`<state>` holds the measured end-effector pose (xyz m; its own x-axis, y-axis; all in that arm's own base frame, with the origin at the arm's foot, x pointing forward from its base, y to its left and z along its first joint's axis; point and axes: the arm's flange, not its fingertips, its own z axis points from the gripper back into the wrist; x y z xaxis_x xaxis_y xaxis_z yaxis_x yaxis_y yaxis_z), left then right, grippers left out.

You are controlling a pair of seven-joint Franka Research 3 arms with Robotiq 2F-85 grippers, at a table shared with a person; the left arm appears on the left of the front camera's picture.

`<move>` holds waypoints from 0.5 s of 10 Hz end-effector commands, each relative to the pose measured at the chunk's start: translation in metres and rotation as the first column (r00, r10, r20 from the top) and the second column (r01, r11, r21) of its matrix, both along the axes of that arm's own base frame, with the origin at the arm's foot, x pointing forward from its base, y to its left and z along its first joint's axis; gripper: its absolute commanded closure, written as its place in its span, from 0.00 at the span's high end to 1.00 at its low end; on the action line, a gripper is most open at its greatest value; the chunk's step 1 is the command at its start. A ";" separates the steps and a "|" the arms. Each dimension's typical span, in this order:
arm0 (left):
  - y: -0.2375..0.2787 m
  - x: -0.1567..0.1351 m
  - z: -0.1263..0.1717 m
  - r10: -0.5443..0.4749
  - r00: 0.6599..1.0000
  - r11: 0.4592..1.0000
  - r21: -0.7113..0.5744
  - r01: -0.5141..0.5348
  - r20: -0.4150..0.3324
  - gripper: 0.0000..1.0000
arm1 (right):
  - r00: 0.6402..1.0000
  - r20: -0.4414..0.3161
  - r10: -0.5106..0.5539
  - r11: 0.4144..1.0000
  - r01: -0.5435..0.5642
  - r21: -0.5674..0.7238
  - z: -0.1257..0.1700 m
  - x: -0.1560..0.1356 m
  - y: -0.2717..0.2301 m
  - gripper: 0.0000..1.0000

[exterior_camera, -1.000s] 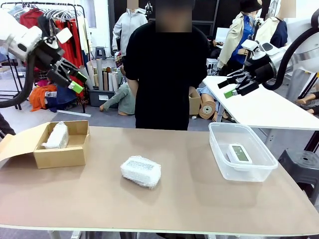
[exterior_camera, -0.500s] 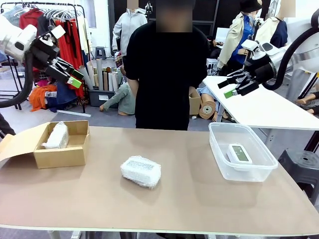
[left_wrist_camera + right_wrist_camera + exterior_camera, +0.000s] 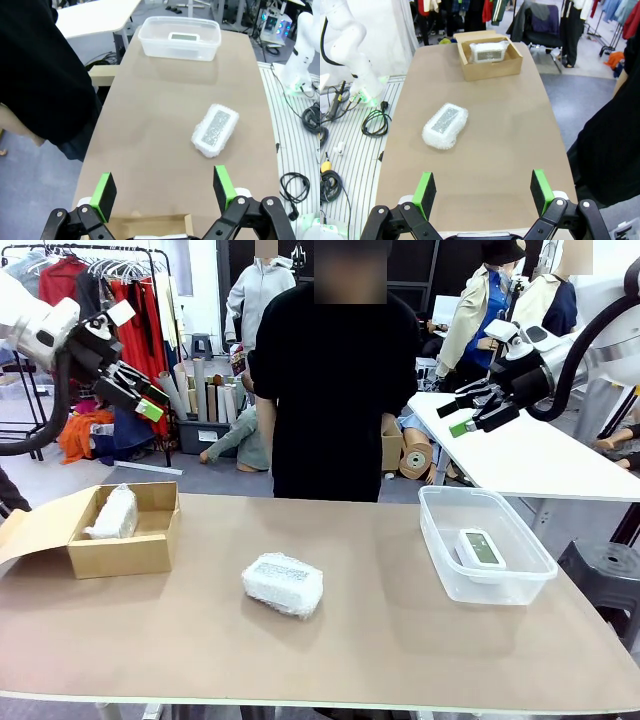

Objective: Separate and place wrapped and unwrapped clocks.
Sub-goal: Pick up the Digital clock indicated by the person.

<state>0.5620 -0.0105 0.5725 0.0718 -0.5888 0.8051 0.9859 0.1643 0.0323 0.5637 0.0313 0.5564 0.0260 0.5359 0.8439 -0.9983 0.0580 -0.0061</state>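
Front view: left pincer (image 3: 152,400), right pincer (image 3: 460,415) both gape empty. Squashy white bubble-wrapped block (image 3: 283,585) on brown worktop (image 3: 400,640) may slip a shallow pinch.

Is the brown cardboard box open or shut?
Open: the brown cardboard box has its flap folded outward, a white bubble-wrapped block lying inside.
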 end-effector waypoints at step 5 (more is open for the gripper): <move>0.000 0.001 0.000 -0.002 1.000 1.000 0.002 0.002 0.004 1.00 | 1.000 0.008 0.003 1.000 -0.003 0.000 0.002 -0.001 0.000 1.00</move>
<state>0.5639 -0.0109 0.5729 0.0676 -0.5915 0.8034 0.9856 0.1649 0.0384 0.5637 0.0313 0.5564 0.0260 0.5359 0.8439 -0.9983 0.0580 -0.0061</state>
